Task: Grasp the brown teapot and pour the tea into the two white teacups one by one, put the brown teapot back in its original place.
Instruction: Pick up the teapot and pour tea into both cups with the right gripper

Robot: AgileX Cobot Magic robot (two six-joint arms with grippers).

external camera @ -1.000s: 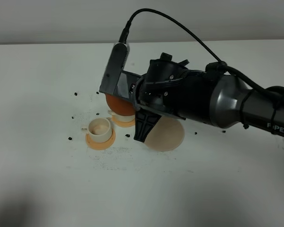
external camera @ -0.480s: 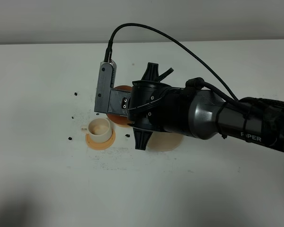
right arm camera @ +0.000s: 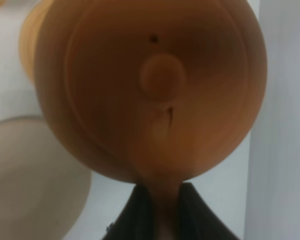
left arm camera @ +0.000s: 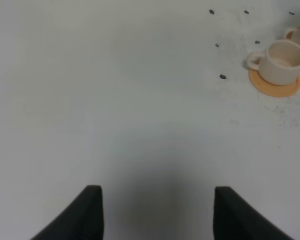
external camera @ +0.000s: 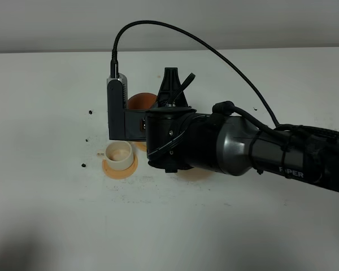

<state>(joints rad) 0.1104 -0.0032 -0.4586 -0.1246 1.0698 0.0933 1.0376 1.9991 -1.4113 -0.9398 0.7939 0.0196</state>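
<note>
teapot [right arm camera: 155, 90]: handle between the fingers of the right gripper [right arm camera: 161, 206], body just beyond them
right gripper: clamped on the teapot handle

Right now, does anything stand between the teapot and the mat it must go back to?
Nothing visible does. The right gripper holds the teapot, and the part of the mat showing beside it is bare; the arm hides the rest from above.
</note>
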